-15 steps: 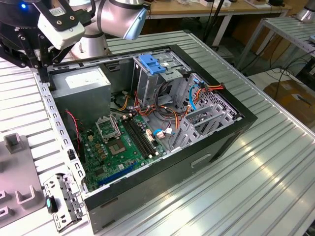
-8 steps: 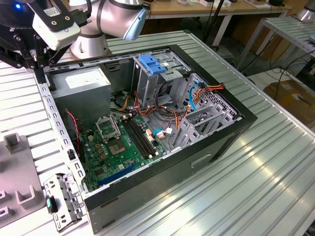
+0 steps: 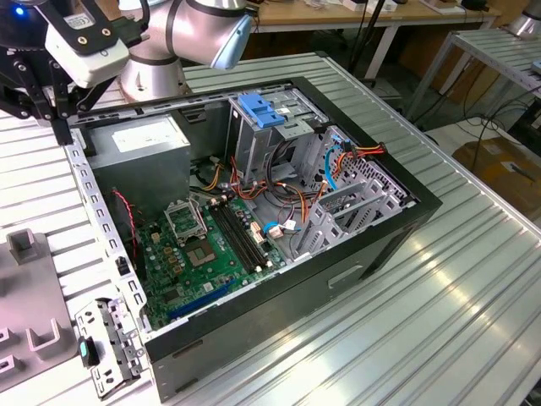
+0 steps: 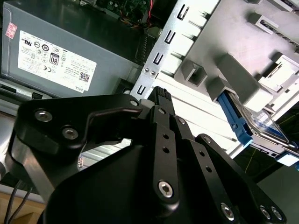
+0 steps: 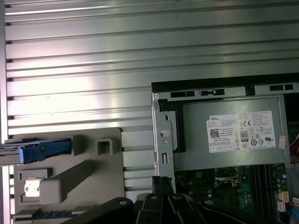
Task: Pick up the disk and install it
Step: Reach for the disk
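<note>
Ribbed aluminium table (image 3: pixel 439 279) carries an open computer case (image 3: pixel 254 328) and, at the exterior view's left, a grey fixture (image 5: pixel 93 177). The disk (image 4: pixel 266 126) rests in that fixture, well apart from the case's drive cage (image 3: pixel 254 144). The gripper (image 4: pixel 158 97) hangs beside the power supply (image 5: pixel 233 135), pressed together and empty. Judged step: reaching for the disk. Spread the jaws before descent, square them to the disk's sides, and clear the fixture walls.

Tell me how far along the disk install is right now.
Nothing looks done yet: the disk sits in the grey fixture on the table, outside the computer case. In hand: the gripper, shut and holding nothing, hangs over the case's edge near the power supply, apart from the disk. Left: the pickup and the install, both.
</note>
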{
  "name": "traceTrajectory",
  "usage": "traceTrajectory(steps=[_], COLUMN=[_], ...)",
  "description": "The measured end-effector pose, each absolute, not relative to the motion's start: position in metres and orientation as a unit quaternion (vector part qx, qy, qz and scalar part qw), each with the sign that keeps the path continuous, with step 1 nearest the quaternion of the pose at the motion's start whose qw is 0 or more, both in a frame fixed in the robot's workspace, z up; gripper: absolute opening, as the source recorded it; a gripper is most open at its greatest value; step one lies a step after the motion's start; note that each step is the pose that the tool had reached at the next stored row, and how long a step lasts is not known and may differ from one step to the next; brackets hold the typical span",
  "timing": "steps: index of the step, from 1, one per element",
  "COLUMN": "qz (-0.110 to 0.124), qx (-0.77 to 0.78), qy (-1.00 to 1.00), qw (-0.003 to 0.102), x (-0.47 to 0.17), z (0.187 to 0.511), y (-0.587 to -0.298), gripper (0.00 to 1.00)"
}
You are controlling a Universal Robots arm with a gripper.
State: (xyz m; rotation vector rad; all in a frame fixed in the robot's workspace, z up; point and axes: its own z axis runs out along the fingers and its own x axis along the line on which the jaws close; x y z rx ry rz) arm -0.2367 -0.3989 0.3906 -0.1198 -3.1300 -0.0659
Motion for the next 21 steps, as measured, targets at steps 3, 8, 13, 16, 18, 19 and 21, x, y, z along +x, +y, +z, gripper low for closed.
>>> traceTrajectory(steps=[3, 8, 13, 16, 18, 19, 21], qz=[-0.021, -0.021, -0.021, -0.021, -0.021, -0.021, -0.021], qx=[-0.038, -0.038, -0.038, -0.038, -0.038, -0.038, -0.038], qy=[-0.999, -0.999, -0.999, -0.999, -0.999, -0.999, -0.999], qw=[0.005, 0.005, 0.005, 0.005, 0.005, 0.005, 0.005], x=[-0.239, -0.243, -0.246, -0.248, -0.249, -0.250, -0.251], z=[0.391, 0.391, 0.391, 0.391, 0.391, 0.390, 0.391], y=[-0.399, -0.399, -0.399, -0.399, -0.399, -0.399, -0.399], gripper=[0.11, 0.11, 0.11, 0.11, 0.11, 0.11, 0.11])
